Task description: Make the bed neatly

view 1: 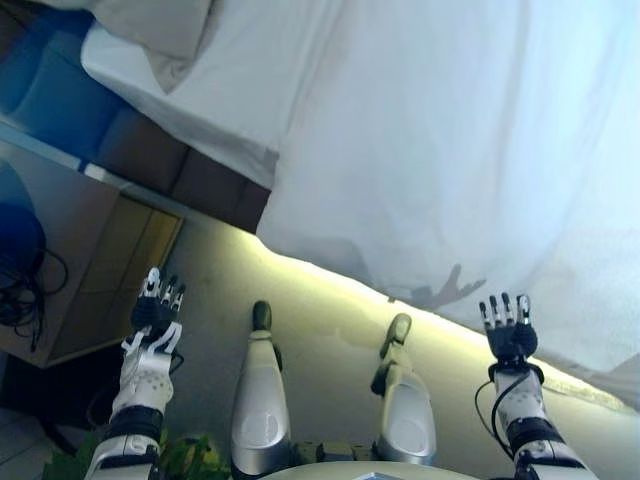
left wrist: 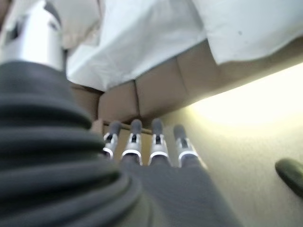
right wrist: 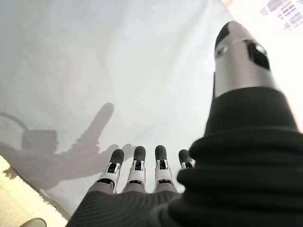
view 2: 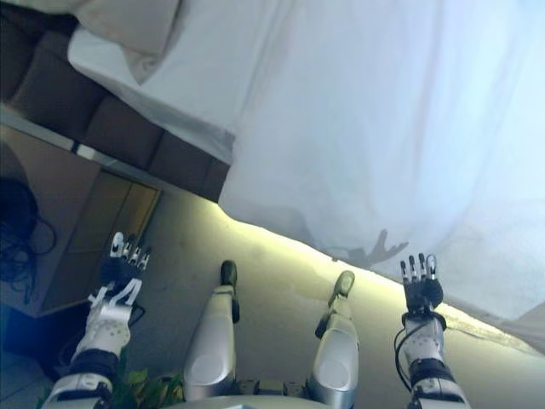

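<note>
The right hand (view 1: 510, 335) was found raised before the white duvet (view 1: 470, 150), fingers (right wrist: 136, 172) straight and spread, thumb apart, holding nothing. It stood just short of the duvet's hanging side, near its lower edge; contact could not be confirmed. The left hand (view 1: 156, 312) was likewise extended with fingers (left wrist: 156, 146) straight and relaxed, empty, held over the floor (view 1: 330, 310) well clear of the duvet and to the left of it.

The duvet covered most of the bed and draped down over its near side, its lower edge hanging close above the floor. Left of the duvet, a white sheet (view 1: 200, 90) lay exposed on the mattress, its edge overhanging the brown padded bed base (view 2: 128, 128). A beige pillow (view 1: 165, 30) rested on the sheet at the far left corner, apart from the duvet. A wooden bedside unit (view 1: 90, 260) stood beyond the left hand, beside the bed base.
</note>
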Tool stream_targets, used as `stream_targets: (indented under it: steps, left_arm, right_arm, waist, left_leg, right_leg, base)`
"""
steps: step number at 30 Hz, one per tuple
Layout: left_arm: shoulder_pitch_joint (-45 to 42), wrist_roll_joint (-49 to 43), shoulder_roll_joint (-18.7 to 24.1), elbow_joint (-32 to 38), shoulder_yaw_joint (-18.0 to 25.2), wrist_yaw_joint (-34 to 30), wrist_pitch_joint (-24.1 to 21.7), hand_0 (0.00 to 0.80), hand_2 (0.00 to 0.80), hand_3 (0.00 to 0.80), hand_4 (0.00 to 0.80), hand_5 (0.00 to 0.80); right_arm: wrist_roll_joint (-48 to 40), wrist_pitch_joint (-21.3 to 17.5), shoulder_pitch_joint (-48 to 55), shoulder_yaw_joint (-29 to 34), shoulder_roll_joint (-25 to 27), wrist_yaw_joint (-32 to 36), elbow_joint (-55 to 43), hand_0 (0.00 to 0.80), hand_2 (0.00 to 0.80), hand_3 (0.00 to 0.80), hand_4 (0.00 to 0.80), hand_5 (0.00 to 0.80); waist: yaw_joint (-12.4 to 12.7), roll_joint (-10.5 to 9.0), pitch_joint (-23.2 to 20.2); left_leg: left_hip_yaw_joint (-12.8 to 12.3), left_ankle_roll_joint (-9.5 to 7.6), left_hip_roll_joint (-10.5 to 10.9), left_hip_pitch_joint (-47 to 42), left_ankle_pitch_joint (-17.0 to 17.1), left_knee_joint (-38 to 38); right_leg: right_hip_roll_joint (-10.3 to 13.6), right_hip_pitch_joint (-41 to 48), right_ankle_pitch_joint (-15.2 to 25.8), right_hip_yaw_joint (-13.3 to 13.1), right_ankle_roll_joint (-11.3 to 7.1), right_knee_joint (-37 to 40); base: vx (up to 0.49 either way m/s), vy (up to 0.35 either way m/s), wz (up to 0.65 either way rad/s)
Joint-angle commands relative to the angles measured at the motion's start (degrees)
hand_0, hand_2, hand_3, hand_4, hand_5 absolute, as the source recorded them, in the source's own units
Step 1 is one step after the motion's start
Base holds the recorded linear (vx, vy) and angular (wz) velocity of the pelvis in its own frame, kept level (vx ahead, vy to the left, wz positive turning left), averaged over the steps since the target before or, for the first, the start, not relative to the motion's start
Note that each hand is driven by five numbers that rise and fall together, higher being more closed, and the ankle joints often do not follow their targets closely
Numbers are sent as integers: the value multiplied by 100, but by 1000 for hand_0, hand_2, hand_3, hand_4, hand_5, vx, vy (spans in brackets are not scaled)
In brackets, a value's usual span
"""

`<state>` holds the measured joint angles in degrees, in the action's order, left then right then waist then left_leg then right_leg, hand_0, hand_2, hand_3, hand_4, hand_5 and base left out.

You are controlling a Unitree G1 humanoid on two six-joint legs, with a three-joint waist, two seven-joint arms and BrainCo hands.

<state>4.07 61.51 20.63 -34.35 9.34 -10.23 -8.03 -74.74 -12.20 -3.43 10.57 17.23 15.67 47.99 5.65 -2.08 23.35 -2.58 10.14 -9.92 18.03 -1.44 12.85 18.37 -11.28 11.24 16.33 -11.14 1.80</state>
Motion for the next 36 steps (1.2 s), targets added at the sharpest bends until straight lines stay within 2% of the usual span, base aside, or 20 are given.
stream_targets:
  steps: [1, 4, 7, 9, 10, 12, 15, 21, 27, 33, 36]
  left_arm:
    - [-247, 30, -34, 394, 272, -558, 236, 0, 0, 0, 0, 0]
    - [-500, -389, -103, 475, 59, -759, 346, 0, 0, 0, 0, 0]
    - [-635, -351, -182, 502, -100, -947, 604, 0, 0, 0, 0, 0]
    - [-680, -330, -245, 532, -180, -1049, 767, 0, 0, 0, 0, 0]
    - [-697, -331, -310, 603, -307, -1054, 913, 0, 0, 0, 0, 0]
    - [-716, -451, -339, 644, -431, -1064, 911, 0, 0, 0, 0, 0]
    - [-772, -507, -352, 622, -531, -1118, 1015, 0, 0, 0, 0, 0]
    - [-942, -728, -160, 674, -342, -1107, 1311, 0, 0, 0, 0, 0]
    - [-933, -844, 98, 644, -369, -1091, 1629, 0, 0, 0, 0, 0]
    - [-484, -567, 290, 538, -745, -1048, 1656, 0, 0, 0, 0, 0]
    - [-411, -438, 227, 466, -787, -1051, 1699, 0, 0, 0, 0, 0]
  right_arm:
    - [417, -230, 390, 235, -72, -2, -119, 0, 0, 0, 0, 0]
    - [393, -198, 512, 226, -236, -86, 16, 0, 0, 0, 0, 0]
    - [527, -193, 621, 212, -332, -250, 2, 0, 0, 0, 0, 0]
    - [888, -240, 669, 163, -371, -461, -13, 0, 0, 0, 0, 0]
    - [1435, -301, 693, 15, -369, -832, -48, 0, 0, 0, 0, 0]
    - [1911, -351, 734, -167, -353, -1120, -92, 0, 0, 0, 0, 0]
    - [2006, -168, 810, -285, -358, -1371, -95, 0, 0, 0, 0, 0]
    - [2163, -14, 951, 43, -220, -1651, 381, 0, 0, 0, 0, 0]
    - [2310, -12, 859, 616, 182, -1611, 1326, 0, 0, 0, 0, 0]
    - [2398, 118, 118, 688, 947, -1665, 2105, 0, 0, 0, 0, 0]
    - [2051, 86, 66, 741, 1022, -1504, 2191, 0, 0, 0, 0, 0]
  waist:
    - [116, -34, -746]
    - [167, -67, -1214]
    - [177, -50, -1542]
    - [187, -27, -1703]
    - [203, -7, -1850]
    - [211, -7, -1942]
    - [201, -24, -2062]
    - [192, -20, -2114]
    - [357, 27, -2085]
    - [634, 170, -1756]
    - [689, 200, -1767]
  left_leg:
    - [-30, -271, 94, -544, 552, -891]
    - [-76, -276, 75, -951, 642, -1230]
    - [-113, -277, 88, -1184, 707, -1431]
    - [-123, -283, 106, -1300, 737, -1531]
    - [-117, -303, 147, -1421, 749, -1638]
    - [-129, -309, 160, -1497, 755, -1680]
    - [-112, -317, 144, -1622, 730, -1637]
    - [-156, -341, 45, -1792, 607, -1464]
    - [-60, -299, 18, -1736, 582, -1461]
    - [146, -243, 20, -1124, 629, -1377]
    - [181, -239, 49, -1137, 680, -1504]
  right_leg:
    - [239, 619, -128, 20, -203, -224]
    - [151, 910, -136, 90, -221, -112]
    - [99, 1092, -187, 137, -224, -62]
    - [79, 1189, -211, 172, -225, -36]
    - [69, 1275, -221, 202, -226, -15]
    - [47, 1382, -228, 250, -233, 25]
    - [34, 1479, -290, 220, -228, -6]
    - [48, 1555, -404, 107, -244, -169]
    - [94, 1582, -415, 196, -343, -172]
    - [126, 1259, -355, 319, -386, -114]
    - [123, 1311, -315, 425, -386, -32]
  base:
    - [234, -160, 2]
    - [205, -133, 0]
    - [180, -62, 4]
    - [136, -53, 2]
    - [124, -59, 0]
    - [113, -67, 4]
    - [129, -45, 3]
    - [127, -38, 0]
    - [63, -57, 0]
    - [-190, -52, 15]
    - [-33, 5, 24]
